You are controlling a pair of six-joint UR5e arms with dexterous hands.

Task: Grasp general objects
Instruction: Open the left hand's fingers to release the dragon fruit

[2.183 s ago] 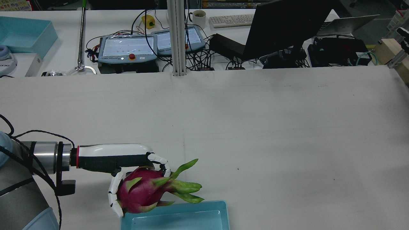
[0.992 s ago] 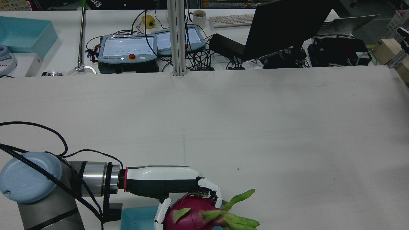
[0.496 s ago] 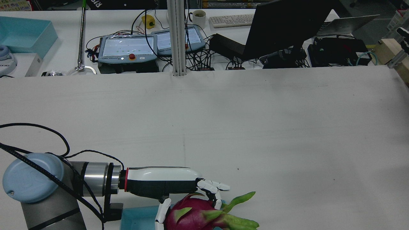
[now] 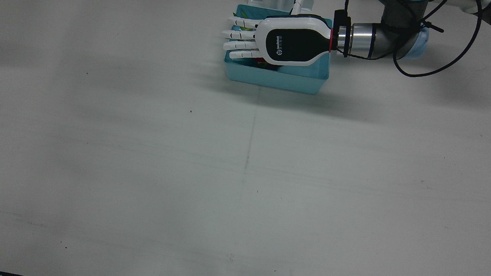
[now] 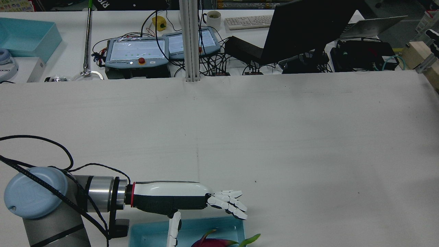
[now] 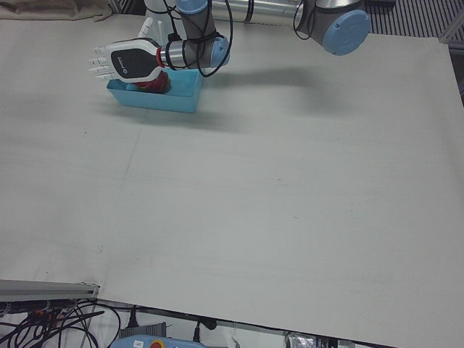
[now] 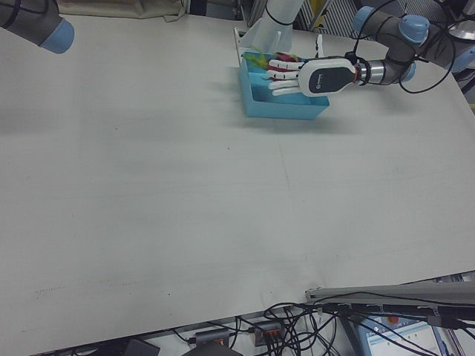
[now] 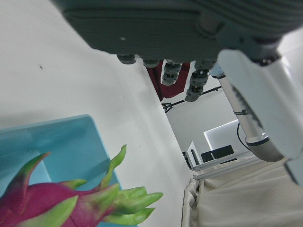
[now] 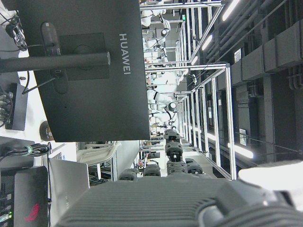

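Observation:
A magenta dragon fruit (image 5: 219, 242) with green scales lies in the light blue tray (image 5: 151, 233) at the table's near edge. My left hand (image 5: 192, 202) hovers flat just above it, fingers stretched out and apart, holding nothing. In the front view the hand (image 4: 273, 41) covers most of the tray (image 4: 272, 79); only a sliver of the fruit (image 4: 261, 63) shows. The left hand view shows the fruit (image 8: 61, 203) below the fingertips (image 8: 170, 73), apart from them. My right hand (image 9: 165, 208) shows only in its own view, and its fingers are unclear.
Beyond the table's far edge stand two teach pendants (image 5: 137, 51), a black monitor (image 5: 301, 27), cables and a metal post (image 5: 190, 41). A second blue bin (image 5: 27, 34) sits at the far left. The right arm's elbow (image 7: 37, 18) shows at the table's far corner.
My left hand carried the dragon fruit to the right over the tray, then opened its fingers. The fruit has dropped out of the hand into the tray.

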